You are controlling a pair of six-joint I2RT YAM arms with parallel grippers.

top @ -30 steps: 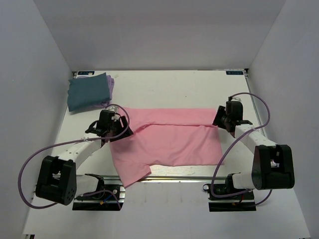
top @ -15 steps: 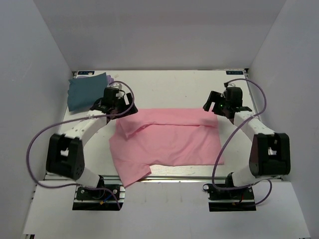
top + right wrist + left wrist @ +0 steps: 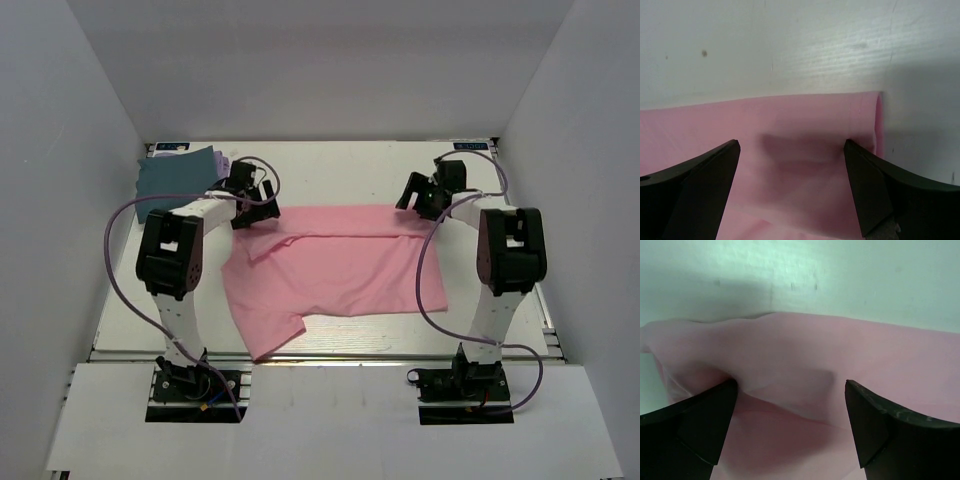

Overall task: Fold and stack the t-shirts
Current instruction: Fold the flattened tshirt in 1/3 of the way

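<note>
The table (image 3: 350, 170) holds a part-folded pink t-shirt (image 3: 340, 270). Both arms stretch forward to its far corners, left gripper (image 3: 262, 212) and right gripper (image 3: 410, 202) spread wide, holding nothing. Beyond its far left corner a folded teal t-shirt (image 3: 175, 187) lies on a lavender t-shirt (image 3: 224, 163). The writing on the stickers (image 3: 170, 148) beyond it is too small to read.

Pink t-shirt (image 3: 335, 265) spread flat mid-table, far edge folded over, sleeve jutting near-left. Teal t-shirt (image 3: 175, 180) folded, far-left corner, atop lavender t-shirt (image 3: 222, 163), edge peeking right.
</note>
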